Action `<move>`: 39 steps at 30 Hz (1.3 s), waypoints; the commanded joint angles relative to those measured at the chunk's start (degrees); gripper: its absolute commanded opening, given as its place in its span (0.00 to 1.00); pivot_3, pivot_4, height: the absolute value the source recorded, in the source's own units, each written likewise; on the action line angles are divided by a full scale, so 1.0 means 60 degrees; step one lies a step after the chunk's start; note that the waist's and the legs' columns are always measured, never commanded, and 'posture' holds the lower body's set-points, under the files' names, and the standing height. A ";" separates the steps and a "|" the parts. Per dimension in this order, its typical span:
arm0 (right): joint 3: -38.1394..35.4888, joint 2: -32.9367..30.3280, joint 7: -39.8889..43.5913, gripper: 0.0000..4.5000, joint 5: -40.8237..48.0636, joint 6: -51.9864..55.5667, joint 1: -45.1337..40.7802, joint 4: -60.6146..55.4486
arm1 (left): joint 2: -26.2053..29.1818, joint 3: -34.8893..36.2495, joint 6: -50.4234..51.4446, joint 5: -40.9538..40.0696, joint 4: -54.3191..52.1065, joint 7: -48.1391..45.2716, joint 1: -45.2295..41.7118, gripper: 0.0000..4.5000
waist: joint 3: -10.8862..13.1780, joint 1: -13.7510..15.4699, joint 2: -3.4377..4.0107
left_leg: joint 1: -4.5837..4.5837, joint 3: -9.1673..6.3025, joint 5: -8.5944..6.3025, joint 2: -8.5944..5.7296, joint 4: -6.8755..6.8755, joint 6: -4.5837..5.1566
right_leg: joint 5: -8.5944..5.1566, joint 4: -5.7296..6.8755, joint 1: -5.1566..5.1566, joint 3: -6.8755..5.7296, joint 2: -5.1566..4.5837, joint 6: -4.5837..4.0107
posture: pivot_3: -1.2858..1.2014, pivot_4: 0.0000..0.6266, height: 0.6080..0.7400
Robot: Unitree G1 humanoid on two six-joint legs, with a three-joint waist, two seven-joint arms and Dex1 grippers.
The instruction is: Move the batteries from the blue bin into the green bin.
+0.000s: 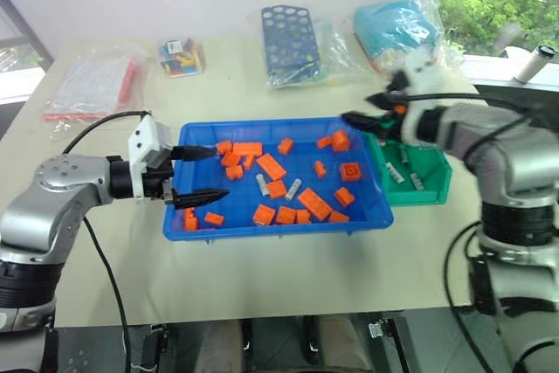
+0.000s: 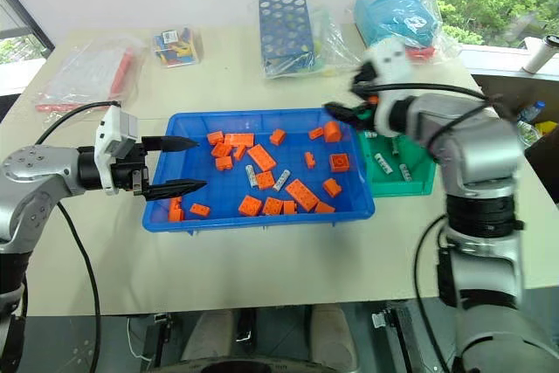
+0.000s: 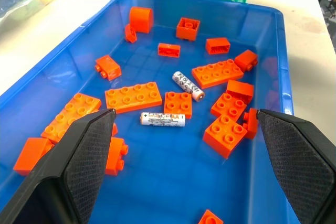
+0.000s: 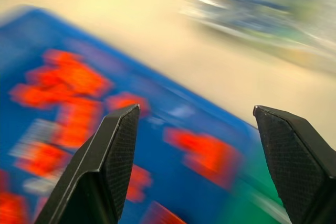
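Note:
The blue bin point(image 1: 279, 231) lies mid-table with several orange bricks and two batteries point(image 1: 261, 184) point(image 1: 293, 188) near its centre; the left wrist view shows the same batteries point(image 3: 163, 119) point(image 3: 188, 85). My left gripper point(image 1: 218, 172) hovers open over the bin's left end, pointing along it, nothing between its fingers. The green bin point(image 1: 419, 196) stands against the blue bin's right side and holds four batteries point(image 1: 394, 172). My right gripper point(image 1: 365, 111) hangs open and empty above the blue bin's far right corner, beside the green bin.
Along the far side of the table lie a dark-blue rack with round holes point(image 1: 288, 32) in a clear bag, a bag with something teal point(image 1: 397, 24), a small bag of coloured pieces point(image 1: 182, 56) and a bag with red parts point(image 1: 96, 85).

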 commanded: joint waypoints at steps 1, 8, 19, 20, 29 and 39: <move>0.1076 0.1036 -0.0416 0.79 0.0084 0.0052 0.0087 -0.0130 | 0.0244 0.0425 -0.0057 -0.0030 -0.0377 0.0055 0.0168 1.00 | 0.0000 0.0000 0.0001 | -0.0004 0.0001 0.0000 0.0000 0.0003 0.0000 | 0.0000 0.0000 -0.0001 0.0000 -0.0001 0.0000 | 0.52 0.24 0.98; 0.1920 0.2126 -0.0728 0.79 0.0092 0.0160 0.0667 0.0531 | 0.0508 0.0816 0.0187 -0.0223 -0.0790 0.0206 0.0600 1.00 | -0.0006 0.0068 -0.0009 | -0.0054 0.0001 0.0002 -0.0008 0.0052 -0.0001 | -0.0001 -0.0009 -0.0005 -0.0013 -0.0036 -0.0007 | 0.52 0.24 0.98; 0.2679 0.2294 -0.0599 0.79 -0.0327 -0.0768 0.0931 0.1891 | 0.0589 0.0939 0.0271 -0.0244 -0.0983 0.0342 0.0783 1.00 | -0.0007 0.0007 -0.0010 | -0.0052 0.0002 0.0002 -0.0010 0.0037 -0.0001 | 0.0001 0.0000 -0.0015 -0.0018 -0.0017 -0.0003 | 0.52 0.24 0.98; 0.2715 0.2319 -0.0585 0.79 -0.0362 -0.0863 0.0918 0.2021 | 0.0589 0.0940 0.0267 -0.0247 -0.0985 0.0353 0.0783 1.00 | -0.0007 0.0006 -0.0011 | -0.0052 0.0002 0.0002 -0.0011 0.0037 -0.0001 | 0.0001 0.0000 -0.0015 -0.0018 -0.0017 -0.0003 | 0.52 0.24 0.98; 0.3607 0.2393 -0.0345 0.18 -0.1269 -0.2093 0.0737 0.3039 | 0.0558 0.0879 0.0314 -0.0300 -0.0807 0.0410 0.0413 1.00 | -0.0008 0.0009 -0.0012 | -0.0048 0.0002 0.0003 -0.0012 0.0040 -0.0002 | 0.0001 0.0003 -0.0011 -0.0018 -0.0017 -0.0003 | 0.52 0.24 0.98; 0.1341 0.2271 -0.0213 0.02 0.0013 -0.0618 0.0018 0.1596 | 0.0377 0.0623 0.0202 -0.0157 -0.0520 0.0357 0.0094 1.00 | -0.0006 0.0036 -0.0009 | -0.0049 0.0003 0.0003 -0.0007 0.0038 -0.0003 | 0.0002 0.0005 -0.0014 -0.0018 -0.0015 -0.0002 | 0.52 0.24 0.98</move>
